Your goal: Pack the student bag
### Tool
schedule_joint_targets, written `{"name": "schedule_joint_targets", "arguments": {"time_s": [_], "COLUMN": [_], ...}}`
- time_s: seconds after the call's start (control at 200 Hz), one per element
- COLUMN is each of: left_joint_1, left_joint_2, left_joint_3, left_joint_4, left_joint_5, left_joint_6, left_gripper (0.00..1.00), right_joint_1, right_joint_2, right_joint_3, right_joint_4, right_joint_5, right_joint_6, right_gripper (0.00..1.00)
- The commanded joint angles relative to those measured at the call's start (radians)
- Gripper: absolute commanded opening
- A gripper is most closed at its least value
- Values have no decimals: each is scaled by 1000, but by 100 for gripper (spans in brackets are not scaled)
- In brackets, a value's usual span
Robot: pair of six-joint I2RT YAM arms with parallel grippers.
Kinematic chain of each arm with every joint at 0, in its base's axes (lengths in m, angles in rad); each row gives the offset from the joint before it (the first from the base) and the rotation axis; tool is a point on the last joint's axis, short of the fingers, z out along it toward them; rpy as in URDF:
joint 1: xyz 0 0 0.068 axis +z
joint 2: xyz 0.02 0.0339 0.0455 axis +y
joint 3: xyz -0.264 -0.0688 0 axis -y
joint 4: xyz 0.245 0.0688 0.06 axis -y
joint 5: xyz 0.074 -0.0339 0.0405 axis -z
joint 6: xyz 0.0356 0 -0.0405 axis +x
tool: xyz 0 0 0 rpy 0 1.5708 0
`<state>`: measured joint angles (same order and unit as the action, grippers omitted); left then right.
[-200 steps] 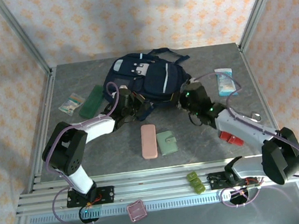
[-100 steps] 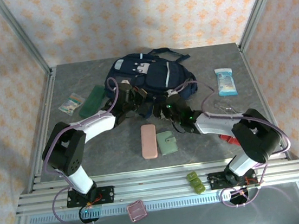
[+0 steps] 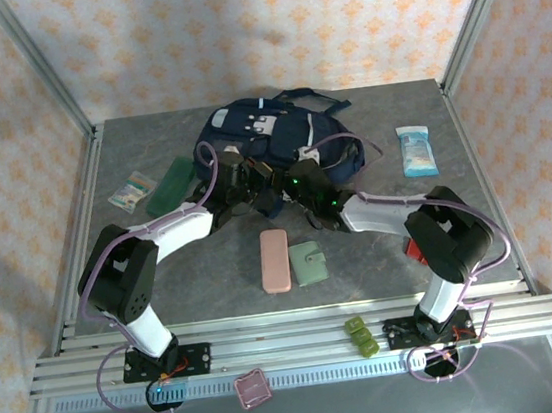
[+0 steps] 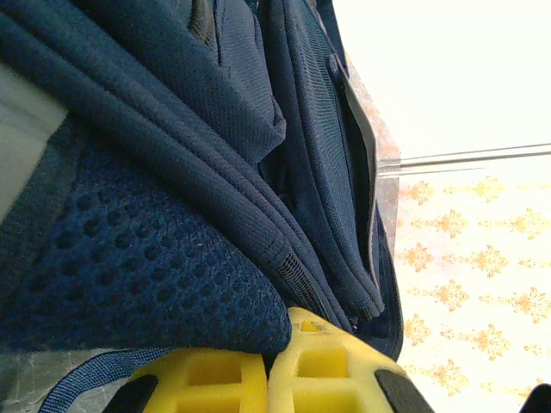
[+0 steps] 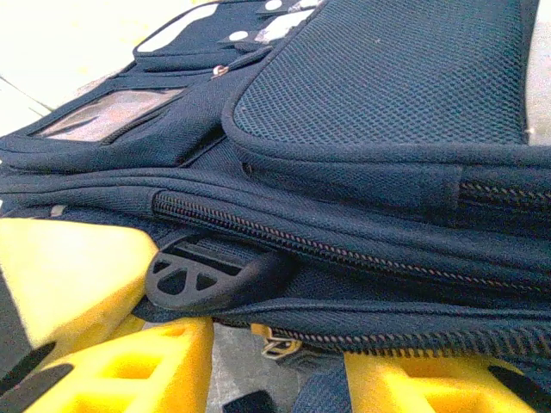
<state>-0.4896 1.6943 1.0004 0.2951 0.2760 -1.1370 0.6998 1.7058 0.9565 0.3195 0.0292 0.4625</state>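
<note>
Seen from above, the student bag (image 3: 282, 135) lies at the table's (image 3: 204, 276) twelve o'clock, its near edge toward your two arms. Both arms reach in and meet at the bag's six o'clock rim, the left gripper (image 3: 253, 182) just beside the right gripper (image 3: 288, 180).

Your left wrist camera shows the left pincer's yellow fingers (image 4: 198, 379) pressed together with no gap between them. They sit against the bag's blue mesh panel (image 4: 129, 267). You cannot tell whether any fabric is caught between them.

Your right wrist camera shows the right pincer standing at a moderate gap, its yellow fingers (image 5: 164, 361) apart on either side of the bag's lower seam. A black plastic buckle (image 5: 207, 277) lies just above the left-hand finger, and a small metal slider (image 5: 275, 344) hangs in the gap. Neither appears clamped.

On the table, a pink case (image 3: 276, 260) and a green wallet (image 3: 310, 262) lie side by side at the bag's six o'clock. A dark green case (image 3: 170, 186) and a small packet (image 3: 131, 192) sit at its nine o'clock, and a tissue pack (image 3: 415, 150) at its three o'clock. An olive item (image 3: 361, 337) and a pink square item (image 3: 251, 388) rest on the rails at the near edge.
</note>
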Motion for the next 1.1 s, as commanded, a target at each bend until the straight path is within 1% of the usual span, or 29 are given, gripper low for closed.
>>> {"name": "schedule_joint_targets", "arguments": {"time_s": [0.0,0.055,0.145,0.17,0.19,0.195,0.22,0.23,0.34,0.37,0.43,0.466,0.516,0.626,0.681,0.726,0.771,0.816,0.861,1.096], "left_joint_1": [-24,-23,-24,-24,-24,-23,-21,-22,-15,-11,-8,-9,-8,-9,-9,-9,-8,-10,-10,-12], "left_joint_2": [-87,-90,-95,-96,-96,-96,-94,-93,-95,-96,-98,-98,-96,-91,-90,-91,-91,-91,-90,-87], "left_joint_3": [78,82,83,83,84,84,85,84,80,77,72,73,75,81,81,82,80,77,73,56], "left_joint_4": [92,86,85,87,87,86,85,84,79,81,85,87,88,90,91,91,94,96,98,121], "left_joint_5": [78,75,72,71,71,71,69,68,59,59,62,65,70,76,77,78,81,86,88,98], "left_joint_6": [-8,-3,-3,-2,-1,-1,0,1,5,5,3,3,3,1,0,-2,-1,-4,-5,-17], "left_gripper": [0,0,0,0,0,0,0,0,0,0,0,0,0,0,0,0,0,0,0,0], "right_joint_1": [0,0,-3,-3,-3,-4,-4,-5,-5,-5,-5,-6,-8,-11,-11,-11,-11,-13,-14,-14], "right_joint_2": [45,49,61,66,69,70,71,71,59,54,43,39,37,41,48,52,55,55,54,18], "right_joint_3": [43,39,39,39,39,39,35,33,3,-9,-31,-39,-45,-33,-21,-10,2,12,21,44], "right_joint_4": [-9,-10,-22,-29,-34,-36,-39,-39,-44,-45,-40,-37,-32,-20,-25,-32,-38,-43,-43,-38], "right_joint_5": [60,71,88,93,94,95,94,92,86,84,88,93,89,71,75,86,97,106,107,105], "right_joint_6": [-24,-25,-29,-30,-31,-31,-29,-30,-20,-19,-21,-21,-27,-39,-43,-45,-47,-48,-50,-49], "right_gripper": [36,28,21,15,8,6,1,0,0,5,23,28,28,24,17,15,17,23,26,33]}}
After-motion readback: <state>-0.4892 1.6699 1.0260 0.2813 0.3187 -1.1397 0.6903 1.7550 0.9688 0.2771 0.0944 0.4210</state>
